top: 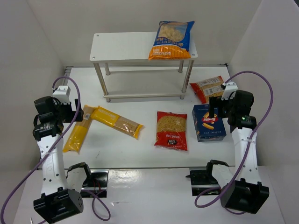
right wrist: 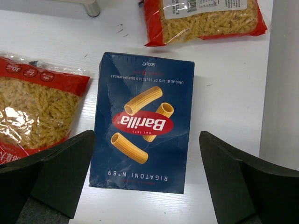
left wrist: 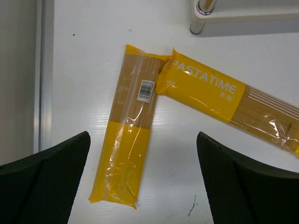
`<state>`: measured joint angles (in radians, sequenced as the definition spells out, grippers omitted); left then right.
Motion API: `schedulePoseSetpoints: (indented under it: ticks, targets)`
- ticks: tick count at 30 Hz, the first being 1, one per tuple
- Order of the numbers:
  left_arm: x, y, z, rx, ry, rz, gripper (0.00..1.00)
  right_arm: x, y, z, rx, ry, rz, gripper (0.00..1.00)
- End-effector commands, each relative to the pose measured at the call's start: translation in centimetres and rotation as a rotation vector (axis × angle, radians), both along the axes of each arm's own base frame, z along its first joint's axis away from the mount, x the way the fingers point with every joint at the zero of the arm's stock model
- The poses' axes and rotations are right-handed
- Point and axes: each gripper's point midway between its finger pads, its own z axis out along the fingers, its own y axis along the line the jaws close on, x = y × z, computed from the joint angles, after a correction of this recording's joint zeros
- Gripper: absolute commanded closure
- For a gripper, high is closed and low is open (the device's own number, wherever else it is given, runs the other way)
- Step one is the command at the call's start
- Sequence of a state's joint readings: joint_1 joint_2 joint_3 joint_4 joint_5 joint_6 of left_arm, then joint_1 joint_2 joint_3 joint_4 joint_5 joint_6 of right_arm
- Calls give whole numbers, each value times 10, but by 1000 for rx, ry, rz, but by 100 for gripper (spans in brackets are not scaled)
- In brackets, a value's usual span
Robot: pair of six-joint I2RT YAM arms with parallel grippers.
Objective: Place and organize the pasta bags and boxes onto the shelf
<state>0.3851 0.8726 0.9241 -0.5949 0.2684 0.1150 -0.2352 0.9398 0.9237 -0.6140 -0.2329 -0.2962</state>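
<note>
Left hand (left wrist: 142, 149) hangs over the surface (top: 140, 151) with its two fingers spread wide and nothing held between them. Straight below the gap lies a long yellow spaghetti bag (left wrist: 133, 107), flat, its length running away from the hand and a barcode label near its far end. A second spaghetti bag (left wrist: 210, 93) touches that far end and slants off to the hand's right. Ahead of it, to the right, stands one foot (left wrist: 202, 21) of the shelf (top: 121, 46). Right hand (right wrist: 146, 140) is likewise wide open and empty, poised above the blue box (right wrist: 145, 121), which lies flat, picture side up, under the space between the fingers. Just beside the box on this hand's left is a red bag (right wrist: 32, 112), with a narrow strip of surface between them. Beyond the box's far edge, slightly to the right and not touching it, lies an orange-red bag (right wrist: 205, 16) with a white label. Farther ahead, between the two hands, the shelf carries a blue-and-orange bag (top: 172, 39) on its top board toward the right end, the bag's near edge reaching the board's front edge.
</note>
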Motion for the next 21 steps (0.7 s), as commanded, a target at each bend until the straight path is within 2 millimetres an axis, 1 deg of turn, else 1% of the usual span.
schedulePoseSetpoints:
  ticks: [1, 3, 4, 8, 11, 13, 15, 16, 17, 18, 19, 20, 21]
  targets:
    - [2, -1, 3, 10, -23, -26, 0, 6, 4, 17, 10, -44, 10, 0]
    - [2, -1, 3, 10, -23, -26, 0, 7, 6, 21, 15, -54, 21, 0]
    - [2, -1, 3, 10, -23, -26, 0, 4, 8, 15, 8, -36, 40, 0]
    - [2, -1, 3, 10, -23, -26, 0, 4, 7, 15, -8, -37, 51, 0]
    - [3, -1, 1, 7, -14, -26, 0, 1, 14, 12, 5, -25, 95, 0]
    - [3, -1, 1, 7, -14, -26, 0, -4, 27, 20, 11, -27, 191, 0]
    - [3, -1, 1, 7, -14, -26, 0, -11, 49, 26, 41, -37, 336, 0]
    - [3, -1, 1, 7, -14, -26, 0, -16, 73, 36, 58, -75, 507, 0]
    - [3, 1, 1, 12, -12, -19, 0, -26, 85, 32, 86, -42, 575, 0]
    - [2, 0, 3, 16, -22, -19, 0, -26, 95, 28, 97, -14, 630, 0]
    - [1, 2, -1, 19, -11, -9, 0, -30, 119, 29, 60, 12, 712, 0]
    - [0, 2, 1, 22, -19, -9, 0, -33, 132, 21, 24, 51, 743, 0]
    - [-1, 3, 1, 27, -17, -1, 0, -36, 146, 18, -19, 64, 770, 0]
